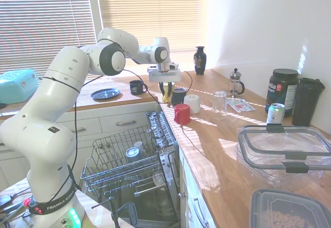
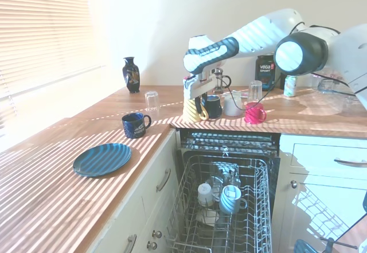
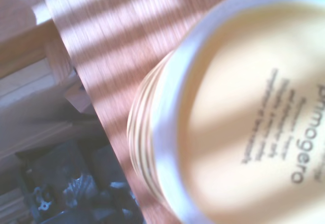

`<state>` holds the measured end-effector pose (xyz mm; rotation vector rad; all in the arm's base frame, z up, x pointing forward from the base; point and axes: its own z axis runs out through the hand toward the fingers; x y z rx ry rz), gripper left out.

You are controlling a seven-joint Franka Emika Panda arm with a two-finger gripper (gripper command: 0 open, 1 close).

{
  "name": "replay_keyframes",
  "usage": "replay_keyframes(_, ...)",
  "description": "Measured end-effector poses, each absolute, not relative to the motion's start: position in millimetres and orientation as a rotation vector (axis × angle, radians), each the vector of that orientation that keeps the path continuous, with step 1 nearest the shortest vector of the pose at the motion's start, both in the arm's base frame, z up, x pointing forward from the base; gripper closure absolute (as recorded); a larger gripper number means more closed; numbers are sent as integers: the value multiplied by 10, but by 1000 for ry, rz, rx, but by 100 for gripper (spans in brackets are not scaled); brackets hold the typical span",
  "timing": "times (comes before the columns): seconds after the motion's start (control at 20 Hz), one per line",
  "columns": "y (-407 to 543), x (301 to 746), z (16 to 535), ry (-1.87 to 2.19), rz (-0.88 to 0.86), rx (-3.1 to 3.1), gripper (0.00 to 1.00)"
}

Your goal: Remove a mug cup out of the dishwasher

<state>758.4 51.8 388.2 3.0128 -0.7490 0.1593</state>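
1. First exterior view: gripper [image 1: 165, 89] closed on the yellow mug [image 1: 166, 95], at the counter [image 1: 217, 145] edge above the dishwasher [image 1: 132, 173].
2. Second exterior view: mug [image 2: 194, 111] looks set down beside the dark cup [image 2: 213, 106]; placing step.
3. Wrist view: mug base [image 3: 244, 112] fills the right half of the frame. Next: open fingers, lift straight up.

Two wide cameras face me from opposite sides, sharing the open grey-racked dishwasher [image 1: 135, 162]; my wrist camera looks down, close.
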Motion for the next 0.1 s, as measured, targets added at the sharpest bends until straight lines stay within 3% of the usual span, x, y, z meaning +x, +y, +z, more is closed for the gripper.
replay_keyframes(0.1, 531, 7595, 3932, -749, 172, 3015, 0)
